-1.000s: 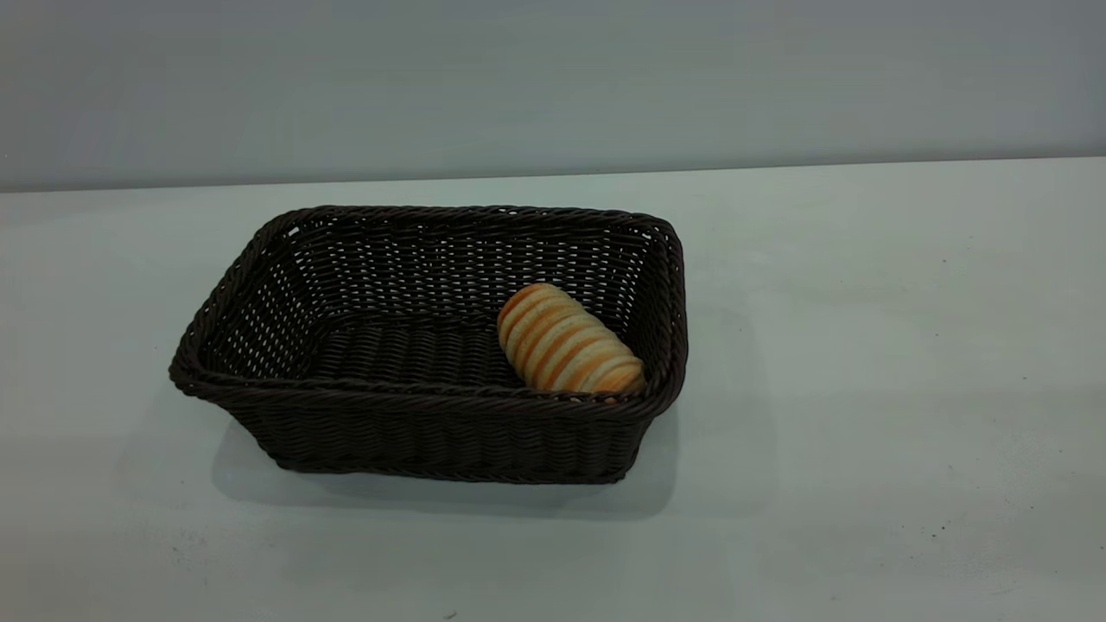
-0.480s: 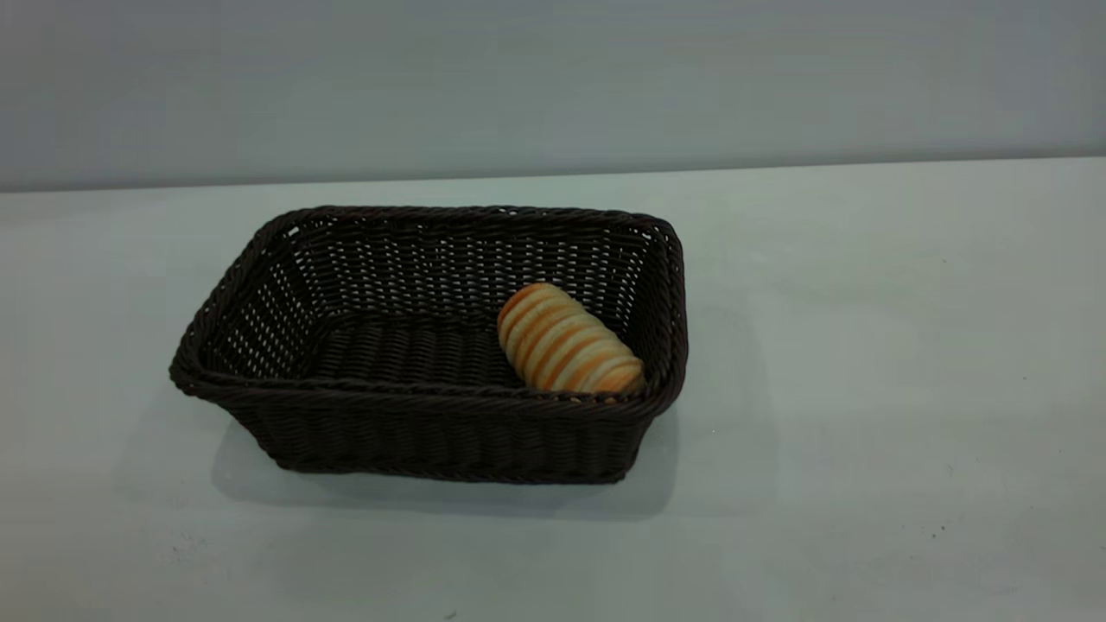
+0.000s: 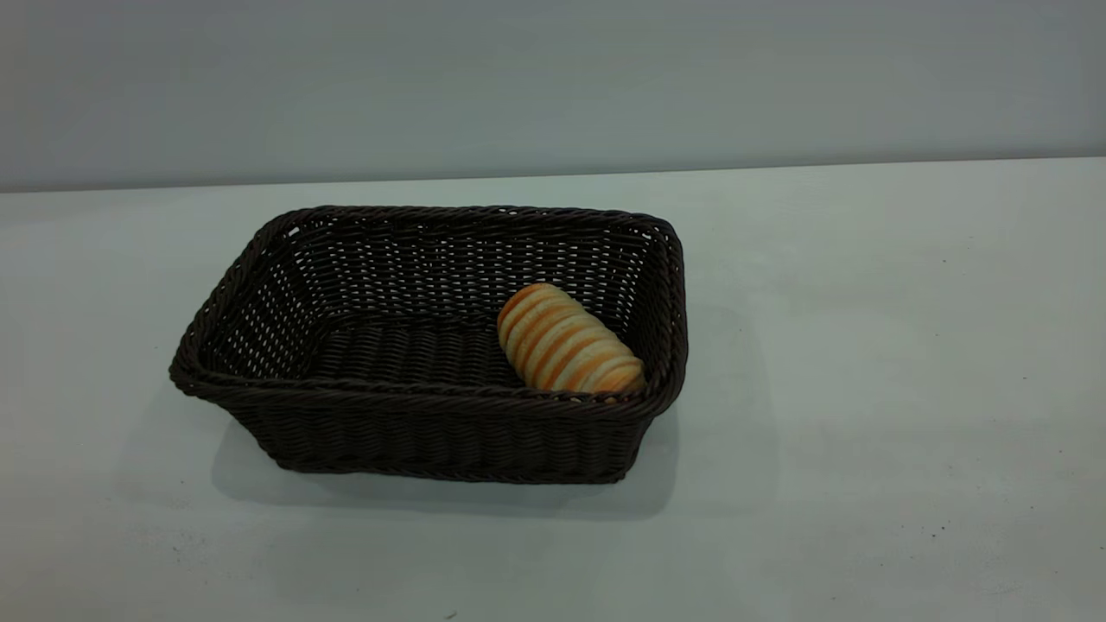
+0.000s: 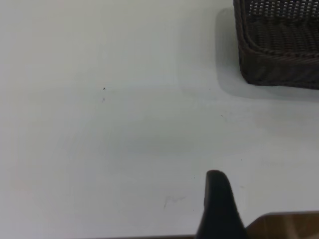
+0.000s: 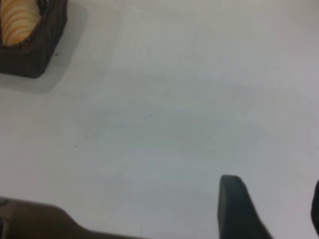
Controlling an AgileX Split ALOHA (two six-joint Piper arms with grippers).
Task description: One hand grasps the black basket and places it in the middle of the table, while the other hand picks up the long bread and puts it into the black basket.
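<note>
Behind the table (image 3: 864, 345) a plain grey wall is seen in the exterior view, and the white, faintly speckled top fills the rest of the picture. The black basket (image 3: 432, 432) is set on it, somewhat left of the middle, upright and with its long side turned to the camera. The long bread (image 3: 568, 339) is laid inside the basket at its right end, slantwise on the woven floor, close to the near right corner. Neither arm is caught in this view.

From the left wrist view, a corner of the basket (image 4: 279, 64) is seen well apart from the left gripper (image 4: 219, 209). Only one dark finger is shown above bare tabletop, so its opening cannot be told.

From the right wrist view, the basket's corner (image 5: 35, 55) with the bread (image 5: 20, 20) in it is seen far from the right gripper (image 5: 279, 209). Its two dark fingers are parted, and nothing is held between them.
</note>
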